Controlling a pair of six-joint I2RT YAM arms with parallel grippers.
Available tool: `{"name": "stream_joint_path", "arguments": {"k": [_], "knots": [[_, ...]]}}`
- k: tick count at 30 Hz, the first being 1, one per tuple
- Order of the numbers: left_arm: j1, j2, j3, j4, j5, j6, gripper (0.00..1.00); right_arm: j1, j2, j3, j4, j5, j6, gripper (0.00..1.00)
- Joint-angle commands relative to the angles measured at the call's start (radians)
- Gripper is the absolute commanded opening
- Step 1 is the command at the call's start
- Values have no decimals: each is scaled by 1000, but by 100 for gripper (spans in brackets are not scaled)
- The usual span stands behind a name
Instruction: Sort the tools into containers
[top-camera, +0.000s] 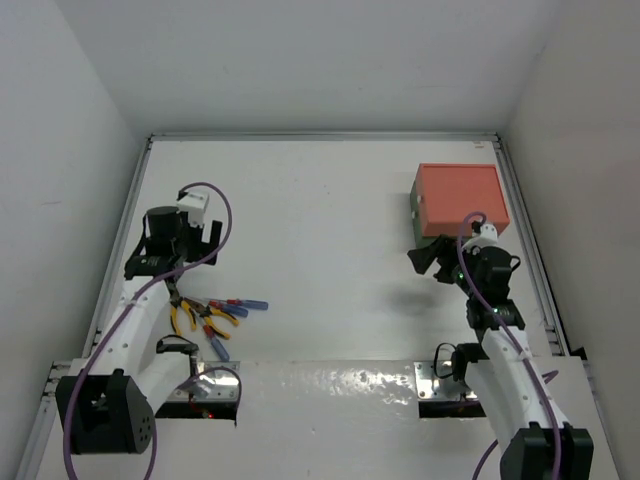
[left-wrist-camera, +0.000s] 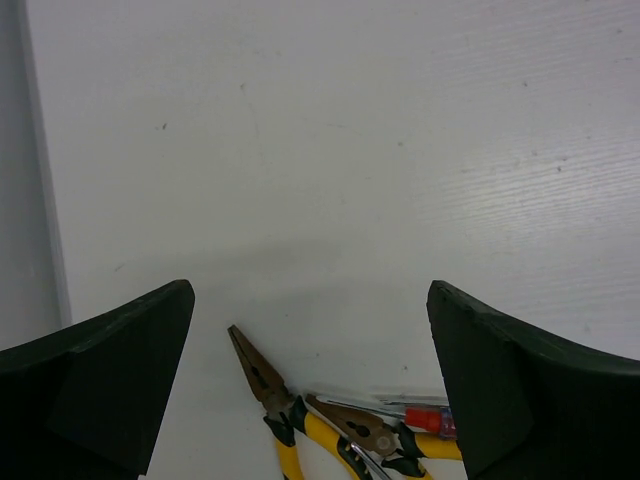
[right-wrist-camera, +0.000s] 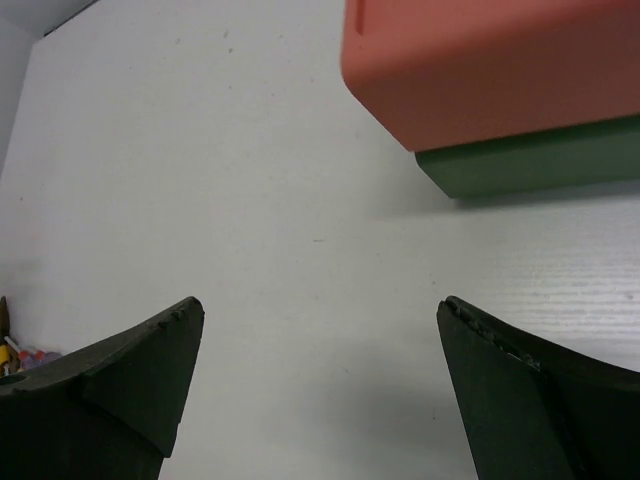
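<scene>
Green tray (right-wrist-camera: 540, 165) largely unseen beneath orange-red tray (right-wrist-camera: 480, 70)

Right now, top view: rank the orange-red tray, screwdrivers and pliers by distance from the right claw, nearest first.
From the right claw:
1. orange-red tray: just beyond the claw, far right of the table.
2. screwdrivers: right edge of the tool pile, across on the left.
3. pliers: left side of that pile, farthest.
</scene>
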Motion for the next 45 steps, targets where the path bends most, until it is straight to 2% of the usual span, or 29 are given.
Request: {"name": "stream_joint_path", "arguments": {"k": [1,4,5,6,7,8,10,13,14,16,18,19,20,22,26,29,31,35,42,45], "knots": [[-3,4,54,51,116,-3,100,1,-1,89,0,-42,-92,99],[-6,77,154,-17,388,180,100,1,17,172,-5,-23,-136,99],[-17,113,198,-30,477,186,100,1,28,226,-5,-7,-144,98],[-67,157,309,-47,496,193,95,1,63,257,-8,8,-158,91],[-101,252,367,-64,488,183,92,1,87,334,-29,52,-168,88],[-183,351,475,-51,416,175,90,3,154,381,-37,69,-185,82],[-317,448,568,-20,289,179,88,3,236,515,-98,121,-214,80],[-437,640,767,46,221,198,71,10,411,671,-121,146,-254,80],[-457,738,812,66,225,196,60,15,454,709,-129,154,-265,80],[-509,840,967,74,257,187,55,29,570,816,-173,212,-314,80],[-543,988,1069,77,329,187,56,29,659,888,-193,267,-332,81],[-575,1033,1156,84,354,189,62,27,683,907,-195,316,-352,81],[-590,1117,1192,112,378,187,66,29,710,928,-199,344,-359,81],[-632,1185,1267,164,438,187,71,27,793,1008,-251,390,-372,79],[-687,1300,1306,371,477,176,75,-19,937,1151,-357,432,-348,77],[-712,1391,1416,422,510,112,75,-69,996,1200,-408,422,-319,75],[-712,1427,1429,504,573,71,74,-77,1003,1188,-396,442,-331,74],[-715,1470,1443,542,644,51,72,-77,1019,1127,-344,442,-337,70],[-741,1507,1415,571,661,123,70,-77,1043,1036,-265,422,-328,71],[-741,1529,1409,586,717,168,67,-77,1043,996,-236,412,-322,71]]}}
